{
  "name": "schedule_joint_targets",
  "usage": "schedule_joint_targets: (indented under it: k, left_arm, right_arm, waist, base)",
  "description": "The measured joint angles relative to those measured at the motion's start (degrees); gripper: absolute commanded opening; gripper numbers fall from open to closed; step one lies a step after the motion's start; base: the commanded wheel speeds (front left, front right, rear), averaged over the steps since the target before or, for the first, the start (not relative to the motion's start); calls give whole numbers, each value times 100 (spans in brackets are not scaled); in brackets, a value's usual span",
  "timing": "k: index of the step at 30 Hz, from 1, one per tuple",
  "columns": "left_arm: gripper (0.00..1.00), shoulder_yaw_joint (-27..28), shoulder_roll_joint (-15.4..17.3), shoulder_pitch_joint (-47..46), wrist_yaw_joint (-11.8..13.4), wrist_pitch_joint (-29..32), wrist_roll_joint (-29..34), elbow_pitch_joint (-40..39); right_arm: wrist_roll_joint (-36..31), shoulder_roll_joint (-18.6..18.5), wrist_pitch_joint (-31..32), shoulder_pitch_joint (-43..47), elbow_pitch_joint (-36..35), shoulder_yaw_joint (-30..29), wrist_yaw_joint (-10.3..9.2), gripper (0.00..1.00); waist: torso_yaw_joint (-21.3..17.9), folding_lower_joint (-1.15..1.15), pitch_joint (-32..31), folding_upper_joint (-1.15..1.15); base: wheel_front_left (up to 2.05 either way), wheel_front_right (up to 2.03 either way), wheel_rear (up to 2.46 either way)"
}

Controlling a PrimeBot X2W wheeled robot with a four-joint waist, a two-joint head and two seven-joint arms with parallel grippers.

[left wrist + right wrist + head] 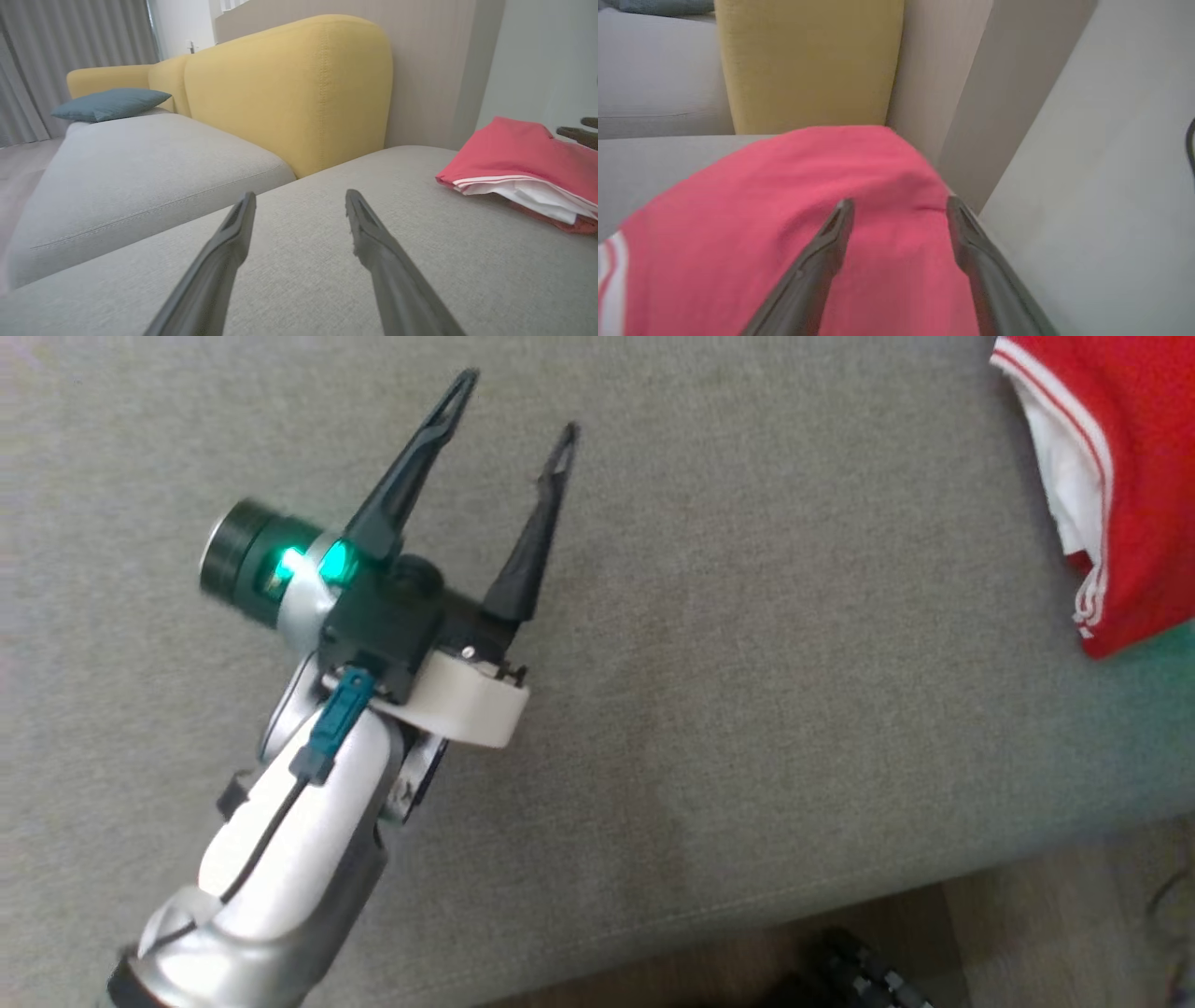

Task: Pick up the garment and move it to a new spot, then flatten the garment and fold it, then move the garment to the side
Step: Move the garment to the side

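Head view: the left gripper (pixel 518 403) reaches up over a grey sofa seat (pixel 747 663). Its 2 dark fingers are spread wide with nothing between them. The garment (pixel 1139 476) is red with white stripes and a white inner layer. It lies folded on the seat at the upper right edge of this view, well apart from this gripper.

Left wrist view: the same 2 fingers point across the seat toward a yellow backrest (pixel 289 88). A blue cushion (pixel 110 102) lies on the next seat, far to the left. The garment sits on the right as a flat bundle of several layers, with white cloth showing along its open edge.

Right wrist view: the right gripper (pixel 899 201) hovers close over the red cloth, near the end of the backrest. Its fingers stand apart and no cloth is pinched between them, so it holds nothing.

By its look, the garment is light, soft and limp. It would likely sag and come unfolded if lifted by 1 layer alone, and thin fabric may slip from narrow fingertips. A sound hold would pinch through all layers at the folded edge, with the fingers pressed low against the cushion. Taking 2 corners, 1 in each gripper, would also work. The fold looks finished, and the garment seems already set to the side.
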Motion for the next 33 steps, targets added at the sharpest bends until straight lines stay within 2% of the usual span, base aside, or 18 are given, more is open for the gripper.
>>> schedule_joint_targets:
  k: [8,17,23,33]
  left_arm:
    - [100,249,1,819,308,-49,-308,118]
    - [100,657,-9,1640,644,-57,-697,122]
    - [100,992,16,2167,798,-57,-813,114]
    - [100,1148,205,2889,771,-57,-958,212]
  right_arm:
    - [515,660,-202,1496,-1092,1174,1,100]
    - [904,850,-185,2334,-2070,2349,0,100]
    - [984,892,-32,2745,-2385,2609,0,100]
    - [987,996,250,3458,-2672,2587,0,100]
  waist:
    - [188,0,-639,0]
    - [599,0,-1323,0]
    - [924,-1,-1747,0]
    - [1183,-1,-2444,0]
  base:
    - [0,0,0]
    - [0,0,0]
    - [0,0,0]
    - [0,0,0]
